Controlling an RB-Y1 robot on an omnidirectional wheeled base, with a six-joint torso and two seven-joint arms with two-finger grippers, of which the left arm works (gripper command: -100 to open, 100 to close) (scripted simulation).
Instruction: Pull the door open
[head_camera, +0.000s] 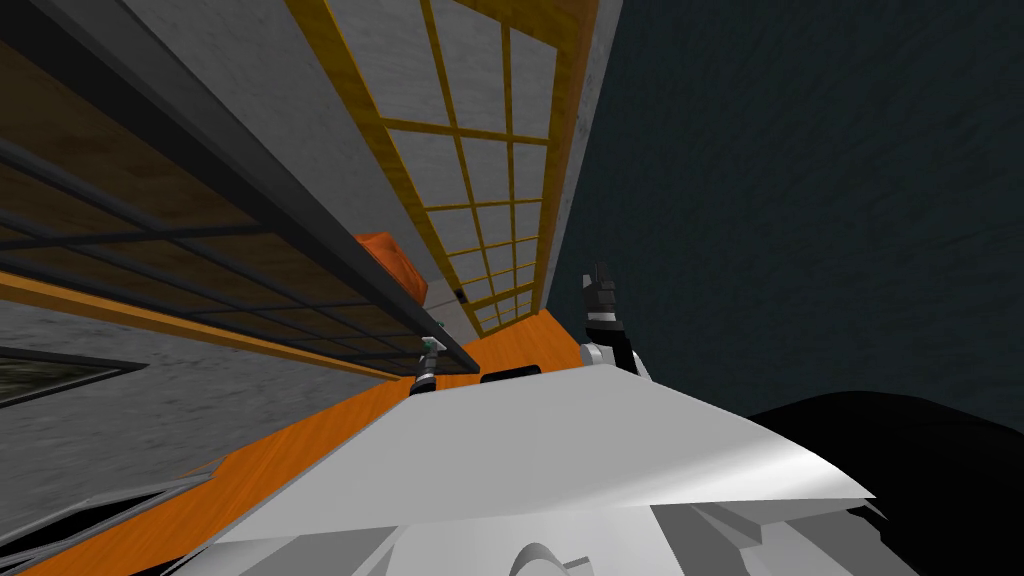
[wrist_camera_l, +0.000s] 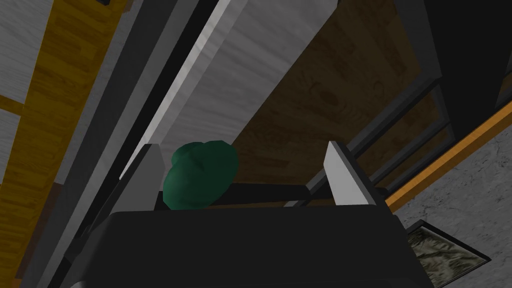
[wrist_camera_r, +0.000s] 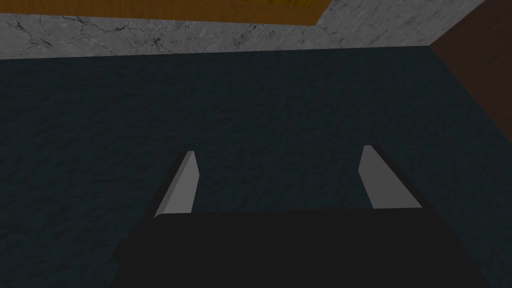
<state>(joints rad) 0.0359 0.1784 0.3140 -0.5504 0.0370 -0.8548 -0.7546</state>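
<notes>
The door (head_camera: 200, 250) is a brown panel crossed by dark bars in a dark frame, running along my left. Its small green knob (head_camera: 432, 343) sits near the door's end. In the left wrist view the green knob (wrist_camera_l: 200, 175) lies between my left gripper's (wrist_camera_l: 245, 150) open fingers, close against one finger (wrist_camera_l: 150, 165) and well apart from the other. The door's light grey edge (wrist_camera_l: 240, 65) rises behind the knob. My left gripper (head_camera: 430, 352) is low at the door's end. My right gripper (head_camera: 598, 280) is raised, open and empty (wrist_camera_r: 280, 152), facing a dark wall.
A yellow-framed grid screen (head_camera: 480, 180) stands beyond the door, with an orange object (head_camera: 395, 262) at its foot. The floor (head_camera: 300, 450) is orange wood. A dark teal wall (head_camera: 800, 200) closes the right side. A framed picture (head_camera: 50, 370) hangs by the door.
</notes>
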